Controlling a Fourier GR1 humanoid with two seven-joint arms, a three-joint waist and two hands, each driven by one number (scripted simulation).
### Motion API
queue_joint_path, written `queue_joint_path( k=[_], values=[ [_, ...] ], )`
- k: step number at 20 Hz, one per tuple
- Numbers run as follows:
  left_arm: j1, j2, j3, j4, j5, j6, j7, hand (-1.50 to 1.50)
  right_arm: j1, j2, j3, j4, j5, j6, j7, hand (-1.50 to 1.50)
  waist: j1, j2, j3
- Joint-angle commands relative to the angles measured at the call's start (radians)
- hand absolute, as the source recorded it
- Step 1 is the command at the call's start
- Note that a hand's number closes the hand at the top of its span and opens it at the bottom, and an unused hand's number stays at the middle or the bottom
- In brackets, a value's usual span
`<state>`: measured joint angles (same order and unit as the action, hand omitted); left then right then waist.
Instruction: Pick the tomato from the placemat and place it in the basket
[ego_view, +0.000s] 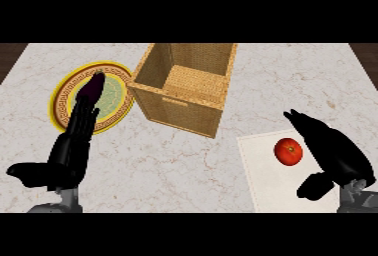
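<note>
A red tomato (289, 151) lies on a white placemat (269, 175) at the lower right of the counter. My right hand (336, 152) sits just right of the tomato, fingers stretched forward past it and thumb low near the mat's right side; it is open and not holding the tomato. A tall woven basket (184, 102) stands at the middle back, its opening facing up. My left hand (74, 140) rests open at the left, fingers straight and pointing up over a plate.
A round plate (118, 120) with a yellow rim and patterned border lies left of the basket, partly under my left hand's fingers. The marble counter (170, 170) spreads between the hands. Dark floor shows past the counter's far corners.
</note>
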<state>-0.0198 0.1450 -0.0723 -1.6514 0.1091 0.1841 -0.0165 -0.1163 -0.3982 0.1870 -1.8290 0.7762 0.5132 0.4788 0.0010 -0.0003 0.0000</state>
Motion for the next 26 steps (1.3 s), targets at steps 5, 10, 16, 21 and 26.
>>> queue_joint_path(
  k=[5, 10, 16, 21, 26],
  values=[
    [0.040, -0.044, -0.037, -0.081, -0.058, 0.004, 0.052, 0.00, 0.059, 0.040, -0.039, -0.033, 0.035, 0.026, -0.045, -1.50, -0.002, -0.001, 0.000],
    [-0.015, -0.047, 0.024, -0.013, -0.054, -0.023, 0.031, 0.00, 0.026, 0.069, -0.058, 0.063, 0.090, 0.010, -0.110, -1.50, -0.001, 0.000, 0.000],
    [0.009, -0.057, 0.025, -0.016, -0.076, -0.030, 0.028, 0.00, -0.012, 0.135, -0.041, 0.144, 0.147, -0.030, -0.104, -1.50, 0.000, 0.000, 0.000],
    [0.003, -0.056, 0.054, -0.042, -0.037, -0.065, 0.047, 0.00, -0.078, 0.129, -0.085, 0.266, 0.171, -0.049, -0.162, -1.50, 0.002, 0.000, 0.000],
    [0.010, -0.051, 0.068, -0.011, -0.047, -0.073, 0.003, 0.00, -0.070, 0.093, -0.067, 0.363, 0.177, -0.060, -0.281, 1.50, 0.004, 0.002, 0.000]
  ],
)
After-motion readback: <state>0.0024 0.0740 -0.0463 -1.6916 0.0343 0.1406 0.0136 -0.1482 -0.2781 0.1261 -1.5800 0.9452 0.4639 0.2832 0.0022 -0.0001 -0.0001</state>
